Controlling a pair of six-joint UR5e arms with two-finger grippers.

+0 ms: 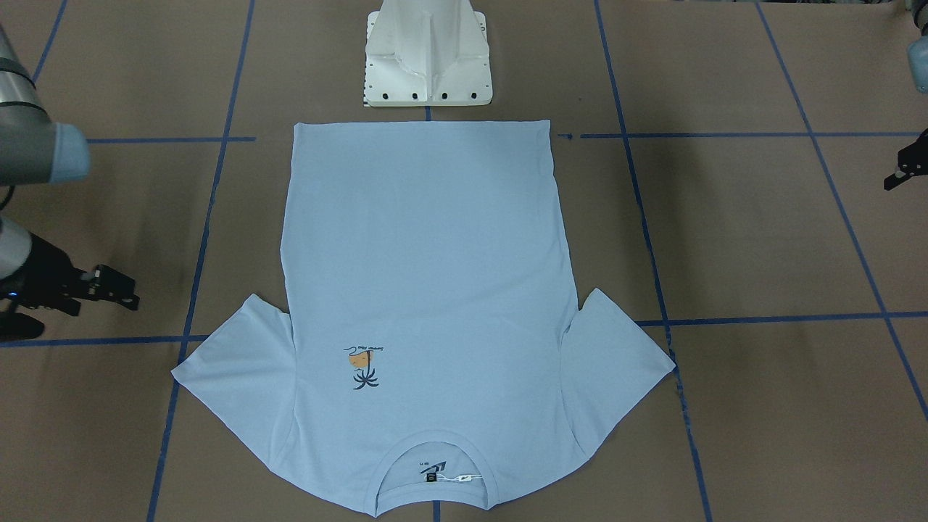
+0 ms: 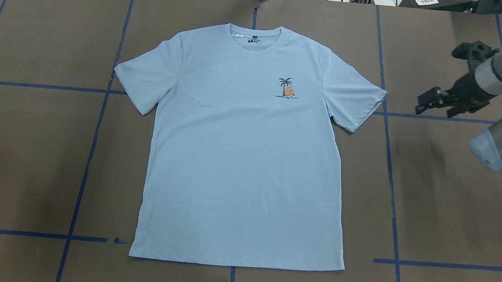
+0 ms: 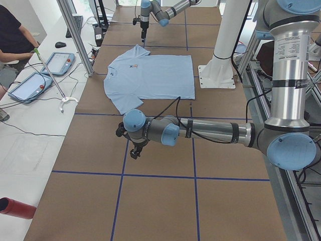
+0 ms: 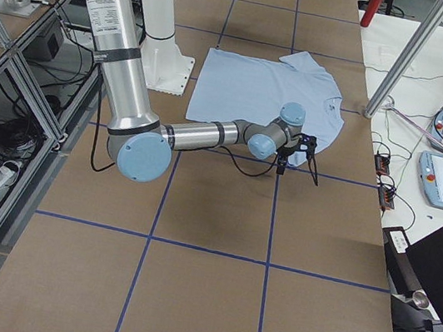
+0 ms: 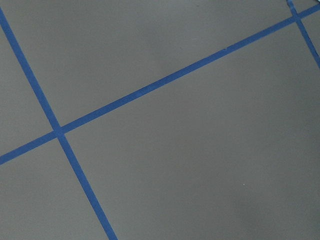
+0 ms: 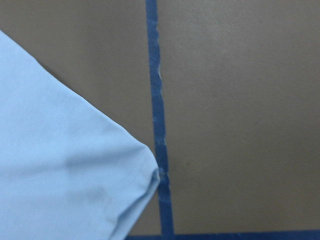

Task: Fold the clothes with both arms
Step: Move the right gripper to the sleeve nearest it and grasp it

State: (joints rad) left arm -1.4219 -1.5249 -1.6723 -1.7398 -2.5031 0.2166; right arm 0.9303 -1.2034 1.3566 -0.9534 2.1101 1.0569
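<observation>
Light blue short-sleeved cotton T-shirt [image 1: 428,275] lies flat and face up in the middle of the brown paper-covered table [image 1: 761,239], hem toward the white pedestal base [image 1: 428,58] and collar away from it. In the front-facing view both sleeves are spread out and nothing is turned over, so by my reading no fold has been made. The black two-finger right gripper [image 1: 135,293] hangs well off the sleeve on the view's left. The black left gripper [image 1: 895,177] is cut by the right edge, and I cannot tell how its fingers stand.

From overhead the shirt is smooth, with the small orange-and-dark palm print [image 2: 285,87] uncovered on the chest. The right gripper's fingers look apart and hold nothing, near the sleeve on its side but not touching it. The left arm is out of this view.

From the left end, the near left gripper points down over bare table, apart from the shirt.

From the right end, the right gripper sits just beside the near sleeve, prongs spread.

The left wrist camera shows only table and blue tape lines [image 5: 150,90].

The right wrist camera shows the sleeve tip [image 6: 75,165] meeting a tape line.

Everything remains to do: grasping, folding the sleeves and sides in, then doubling the body.
</observation>
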